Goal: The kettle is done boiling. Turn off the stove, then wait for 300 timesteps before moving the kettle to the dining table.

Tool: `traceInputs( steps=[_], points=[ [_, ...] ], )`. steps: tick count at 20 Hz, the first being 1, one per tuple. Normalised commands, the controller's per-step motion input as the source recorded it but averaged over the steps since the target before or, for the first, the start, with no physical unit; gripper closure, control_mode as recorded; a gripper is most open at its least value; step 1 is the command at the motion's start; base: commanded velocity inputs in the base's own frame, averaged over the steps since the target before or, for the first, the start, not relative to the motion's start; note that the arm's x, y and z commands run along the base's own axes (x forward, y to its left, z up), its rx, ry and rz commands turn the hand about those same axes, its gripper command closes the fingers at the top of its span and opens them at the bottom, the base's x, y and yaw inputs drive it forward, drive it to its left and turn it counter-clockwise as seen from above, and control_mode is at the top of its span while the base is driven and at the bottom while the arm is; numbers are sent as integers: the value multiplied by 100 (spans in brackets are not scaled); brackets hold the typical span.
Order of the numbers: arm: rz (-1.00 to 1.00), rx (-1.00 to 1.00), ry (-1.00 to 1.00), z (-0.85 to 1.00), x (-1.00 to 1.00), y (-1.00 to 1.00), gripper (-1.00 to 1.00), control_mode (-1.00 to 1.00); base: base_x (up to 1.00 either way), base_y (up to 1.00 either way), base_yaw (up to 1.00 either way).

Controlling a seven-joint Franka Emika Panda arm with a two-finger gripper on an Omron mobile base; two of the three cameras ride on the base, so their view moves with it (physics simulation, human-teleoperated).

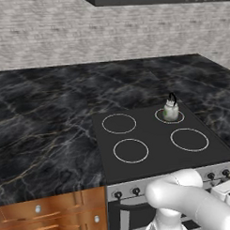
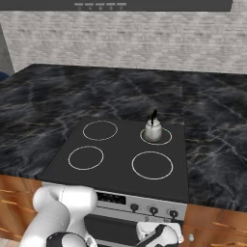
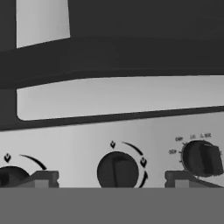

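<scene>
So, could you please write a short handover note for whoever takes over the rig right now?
Gripper: low in front of the stove's steel panel, jaws open, a black knob centred between the fingertips, not gripped.
Kettle: upright on the back right burner ring.
Done: approach to the knobs.
Left: turn the knob off, wait 300 timesteps, carry the kettle to the dining table.

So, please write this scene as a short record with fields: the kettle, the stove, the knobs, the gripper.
kettle: kettle upright on the far right burner ring, black handle up
stove: stove black glass, four white rings, the other three bare
knobs: hand view shows a middle knob between the fingertips, another knob beside it
gripper: gripper open, facing the steel front panel, touching no knob
counter: dark marble counter around the stove
</scene>
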Motion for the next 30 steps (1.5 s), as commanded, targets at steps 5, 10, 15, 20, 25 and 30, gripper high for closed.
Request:
traceInputs(
  steps=[5,10,15,20,25,30],
  points=[
    [0,0,-7,4,-32,0,-100,-100,0,0,0],
    [0,-2,-3,21,-23,0,-100,-100,0,0,0],
    [0,-7,0,27,-9,0,-100,-100,0,0,0],
    [0,-10,0,38,0,0,-100,-100,0,0,0],
    [0,-12,0,43,0,0,-100,-100,0,0,0],
    [0,-15,0,43,0,0,-100,-100,0,0,0]
  ],
)
